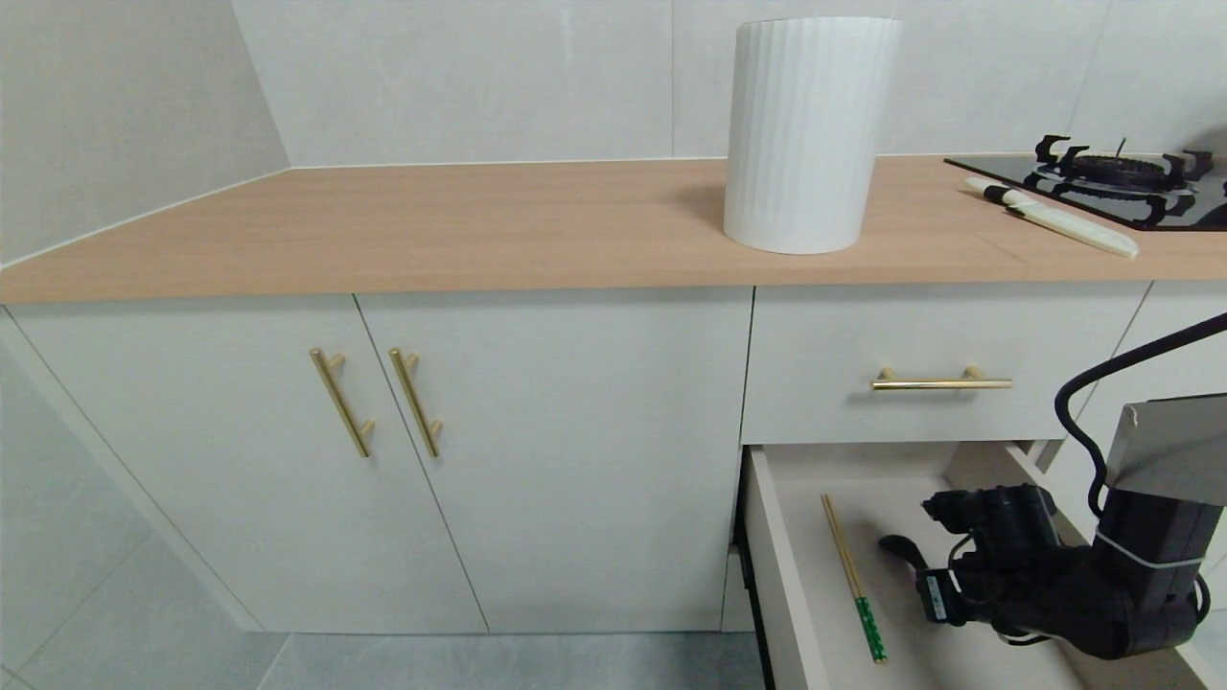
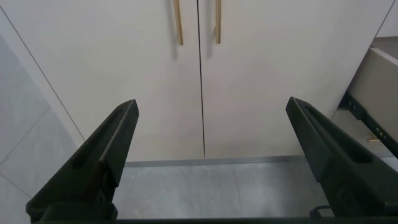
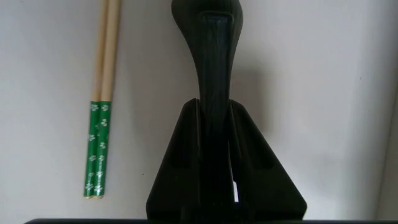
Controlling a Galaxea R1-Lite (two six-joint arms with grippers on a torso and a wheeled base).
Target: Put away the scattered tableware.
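The right gripper [image 1: 928, 575] [image 3: 213, 118] is reaching into the open drawer [image 1: 769, 556] at the lower right of the cabinet run. Its fingers are pressing tightly on the handle of a black utensil [image 1: 896, 546] [image 3: 211, 37], whose wider end is sticking out past the fingertips toward the left. Whether the utensil is touching the drawer floor is not clear. A pair of chopsticks [image 1: 853, 580] [image 3: 102, 93] with green patterned ends is lying flat on the pale drawer floor, just left of the utensil and apart from it, with the green ends pointing toward the near side.

The left gripper [image 2: 211, 109] is hanging low in front of the closed double cabinet doors [image 2: 273, 74] with its fingers spread wide and nothing between them. The grey floor [image 2: 217, 186] is lying below it.

Up on the wooden table [image 1: 431, 225], a tall white ribbed container [image 1: 810, 134] is standing upright near the far wall. To its right, a white knife [image 1: 1054, 218] is lying on the table just in front of the edge of a black stove [image 1: 1117, 177]. Above the open drawer, a second drawer with a gold handle [image 1: 941, 383] is sitting closed.
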